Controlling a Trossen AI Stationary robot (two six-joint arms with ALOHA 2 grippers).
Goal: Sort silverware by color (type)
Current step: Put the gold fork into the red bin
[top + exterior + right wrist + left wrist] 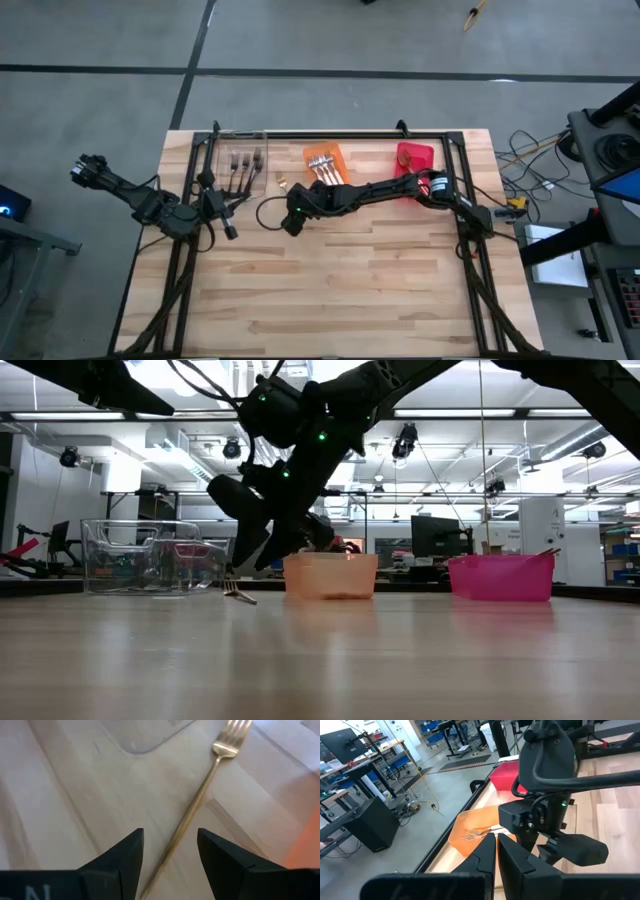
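Observation:
A gold fork [200, 800] lies flat on the wooden table between the clear bin [240, 160] and the orange bin [323, 162]; its tines [238, 593] point to the far side. My right gripper [170, 850] hovers open over the fork's handle, one finger on either side and apart from it. The clear bin holds dark forks, and the orange bin holds several forks [475, 832]. My left gripper [496, 855] waits shut and empty, raised by the clear bin's near left corner [218, 203].
A red bin [415, 158] stands at the far right of the row of bins. A dark frame [330, 133] runs along the table's far edge and down both sides. The near half of the table [330, 300] is bare wood.

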